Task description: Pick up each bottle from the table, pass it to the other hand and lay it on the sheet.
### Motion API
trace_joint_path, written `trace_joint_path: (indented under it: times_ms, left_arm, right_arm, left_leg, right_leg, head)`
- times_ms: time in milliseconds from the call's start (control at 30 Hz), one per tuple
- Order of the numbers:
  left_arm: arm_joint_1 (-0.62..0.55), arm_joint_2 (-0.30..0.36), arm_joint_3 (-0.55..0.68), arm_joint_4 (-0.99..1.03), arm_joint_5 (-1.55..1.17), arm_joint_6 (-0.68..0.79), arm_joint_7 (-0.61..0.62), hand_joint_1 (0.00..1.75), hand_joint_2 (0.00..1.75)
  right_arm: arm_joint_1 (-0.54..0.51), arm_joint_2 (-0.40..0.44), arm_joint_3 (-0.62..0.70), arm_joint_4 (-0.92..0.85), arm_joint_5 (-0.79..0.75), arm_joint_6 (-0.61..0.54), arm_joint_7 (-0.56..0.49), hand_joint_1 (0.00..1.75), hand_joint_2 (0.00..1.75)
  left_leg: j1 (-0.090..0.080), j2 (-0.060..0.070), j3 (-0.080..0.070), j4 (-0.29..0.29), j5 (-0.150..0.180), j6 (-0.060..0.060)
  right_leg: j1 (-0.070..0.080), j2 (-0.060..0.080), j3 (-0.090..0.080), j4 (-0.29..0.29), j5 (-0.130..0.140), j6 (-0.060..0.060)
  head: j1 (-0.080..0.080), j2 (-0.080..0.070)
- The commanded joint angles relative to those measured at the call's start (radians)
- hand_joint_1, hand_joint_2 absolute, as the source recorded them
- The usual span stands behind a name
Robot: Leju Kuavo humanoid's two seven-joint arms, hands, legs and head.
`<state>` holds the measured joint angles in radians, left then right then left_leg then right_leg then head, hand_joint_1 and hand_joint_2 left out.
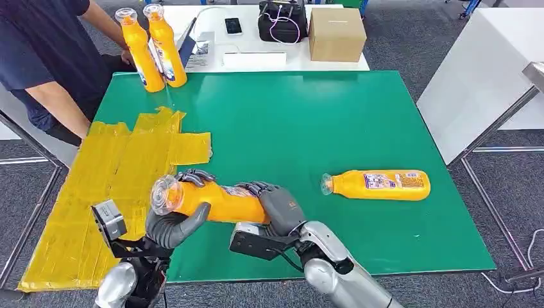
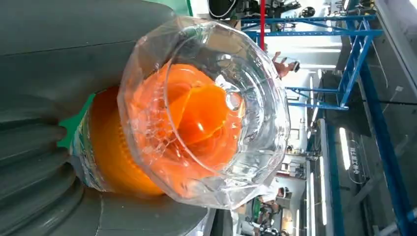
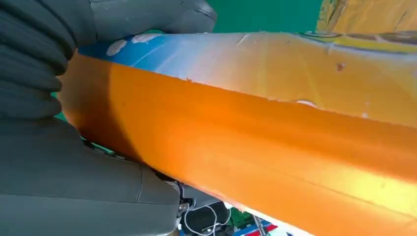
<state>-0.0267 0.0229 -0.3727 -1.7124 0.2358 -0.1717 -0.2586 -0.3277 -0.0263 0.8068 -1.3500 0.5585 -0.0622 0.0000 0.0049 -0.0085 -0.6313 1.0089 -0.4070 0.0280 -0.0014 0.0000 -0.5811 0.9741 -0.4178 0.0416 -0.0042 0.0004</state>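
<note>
An orange bottle (image 1: pixel 212 200) with a clear cap is held tilted, cap end up, above the table's near edge. My left hand (image 1: pixel 176 221) grips its cap end, and my right hand (image 1: pixel 277 206) grips its base end. The left wrist view looks straight at the clear cap (image 2: pixel 206 113), the right wrist view along the orange body (image 3: pixel 255 128). A second orange bottle (image 1: pixel 378 184) lies on its side on the green mat at the right. The yellow sheet (image 1: pixel 109 186) covers the table's left part, beside my left hand. Two more bottles (image 1: pixel 154 48) stand upright at the far left corner.
A person in a dark shirt (image 1: pixel 45 58) sits at the far left by the standing bottles. Behind the green mat (image 1: pixel 301 122), a white table holds a cardboard box (image 1: pixel 337 33), a black bag (image 1: pixel 282 20) and a phone (image 1: pixel 233 25).
</note>
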Motion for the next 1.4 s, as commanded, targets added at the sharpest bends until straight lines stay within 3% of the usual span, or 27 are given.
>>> trace_joint_path:
  times_ms: [33, 167, 200, 233, 267, 467, 767, 800, 933, 967, 1067, 1167, 1267, 1400]
  left_arm:
    - [-0.001, 0.002, -0.012, 0.007, 0.008, -0.006, -0.006, 1.75, 1.75]
    - [0.007, -0.005, 0.007, -0.003, 0.018, 0.005, -0.010, 1.75, 1.75]
    - [0.010, -0.009, 0.019, -0.006, 0.019, 0.013, -0.011, 1.75, 1.75]
    - [0.014, -0.011, 0.034, -0.011, 0.018, 0.025, -0.009, 1.75, 1.75]
    - [0.019, -0.010, 0.050, -0.017, 0.012, 0.041, -0.007, 1.75, 1.75]
    - [0.063, -0.006, 0.189, -0.052, -0.001, 0.085, -0.010, 1.75, 1.75]
    - [0.082, -0.021, 0.222, -0.056, -0.010, 0.098, -0.013, 1.75, 1.75]
    - [0.083, -0.025, 0.226, -0.053, -0.011, 0.097, -0.013, 1.75, 1.75]
    - [0.083, -0.033, 0.226, -0.054, -0.017, 0.103, -0.017, 1.75, 1.75]
    - [0.083, -0.036, 0.229, -0.059, -0.066, 0.142, -0.034, 1.75, 1.75]
    - [0.075, -0.045, 0.233, -0.067, -0.263, 0.288, -0.081, 1.75, 1.75]
    - [0.041, -0.052, 0.236, -0.039, -0.709, 0.568, -0.104, 1.75, 1.75]
    - [0.000, -0.018, 0.216, 0.042, -1.139, 0.729, -0.016, 1.75, 1.75]
    - [-0.045, 0.061, 0.133, 0.191, -1.408, 0.773, 0.069, 1.75, 1.75]
  right_arm:
    - [-0.060, 0.011, 0.039, 0.064, -0.009, 0.023, 0.010, 1.75, 1.75]
    - [-0.056, 0.005, 0.036, 0.062, -0.004, 0.022, 0.027, 1.75, 1.75]
    - [-0.052, 0.000, 0.035, 0.056, 0.017, 0.010, 0.044, 1.24, 1.75]
    - [-0.044, -0.010, 0.029, 0.042, 0.047, -0.015, 0.056, 0.00, 1.75]
    - [-0.032, -0.025, 0.019, 0.026, 0.064, -0.025, 0.070, 0.00, 0.00]
    - [0.126, -0.149, -0.156, -0.138, 0.096, -0.078, 0.081, 0.00, 0.00]
    - [0.165, -0.146, -0.204, -0.163, 0.132, -0.072, 0.086, 0.00, 0.00]
    - [0.168, -0.144, -0.207, -0.159, 0.138, -0.065, 0.085, 0.00, 0.00]
    - [0.169, -0.136, -0.205, -0.144, 0.147, -0.061, 0.084, 0.00, 0.00]
    - [0.174, -0.134, -0.209, -0.147, 0.153, -0.061, 0.084, 0.00, 0.00]
    - [0.205, -0.141, -0.225, -0.182, 0.186, -0.061, 0.091, 0.00, 0.00]
    - [0.256, -0.155, -0.275, -0.254, 0.233, -0.057, 0.112, 0.00, 0.00]
    - [0.276, -0.191, -0.347, -0.304, 0.240, -0.046, 0.122, 0.00, 0.00]
    - [0.256, -0.239, -0.441, -0.296, 0.204, -0.018, 0.104, 0.00, 0.00]
  left_leg:
    - [0.000, 0.002, 0.004, 0.000, -0.002, -0.001]
    - [0.000, 0.001, 0.001, 0.000, -0.001, -0.001]
    - [0.000, 0.001, 0.003, 0.000, -0.002, -0.001]
    - [0.000, 0.001, 0.002, 0.000, -0.001, -0.001]
    - [0.000, 0.002, 0.004, 0.000, -0.002, -0.001]
    - [0.000, -0.004, 0.003, -0.001, -0.001, 0.000]
    - [0.000, -0.002, 0.003, 0.000, -0.002, -0.001]
    - [0.000, -0.001, 0.008, 0.000, -0.004, -0.002]
    - [0.000, 0.001, 0.003, 0.000, -0.002, -0.001]
    - [0.000, 0.001, 0.008, 0.000, -0.005, -0.001]
    - [0.000, 0.000, 0.003, 0.000, -0.003, -0.001]
    - [0.000, -0.003, 0.002, 0.000, -0.002, -0.001]
    - [0.000, -0.005, 0.002, 0.000, -0.002, -0.001]
    - [-0.001, -0.005, 0.002, -0.002, 0.000, -0.001]
  right_leg:
    - [0.000, 0.002, 0.004, 0.000, -0.001, 0.000]
    - [0.000, 0.001, 0.001, 0.000, 0.000, 0.000]
    - [0.000, 0.001, 0.003, 0.000, -0.001, 0.000]
    - [0.000, 0.001, 0.002, 0.000, 0.000, 0.000]
    - [0.000, 0.001, 0.004, 0.000, -0.001, 0.000]
    - [0.000, -0.004, 0.004, -0.002, -0.002, 0.000]
    - [0.000, -0.003, 0.003, -0.001, -0.002, -0.001]
    - [0.000, -0.003, 0.008, 0.000, -0.005, -0.001]
    - [0.000, 0.000, 0.003, -0.001, -0.002, 0.000]
    - [0.000, 0.000, 0.008, -0.001, -0.004, -0.001]
    - [0.000, -0.001, 0.004, 0.000, -0.003, 0.000]
    - [0.000, -0.004, 0.003, 0.000, -0.003, 0.000]
    - [0.000, -0.005, 0.003, 0.000, -0.003, 0.000]
    - [-0.001, -0.005, 0.003, -0.001, -0.002, 0.000]
  head:
    - [0.000, 0.000]
    - [0.000, 0.000]
    - [0.000, 0.000]
    - [0.000, 0.000]
    - [0.000, 0.000]
    - [0.000, 0.000]
    - [0.000, 0.000]
    - [0.000, 0.000]
    - [0.000, 0.000]
    - [0.000, 0.000]
    - [0.000, 0.000]
    - [0.000, 0.000]
    - [0.000, 0.000]
    - [0.000, 0.000]
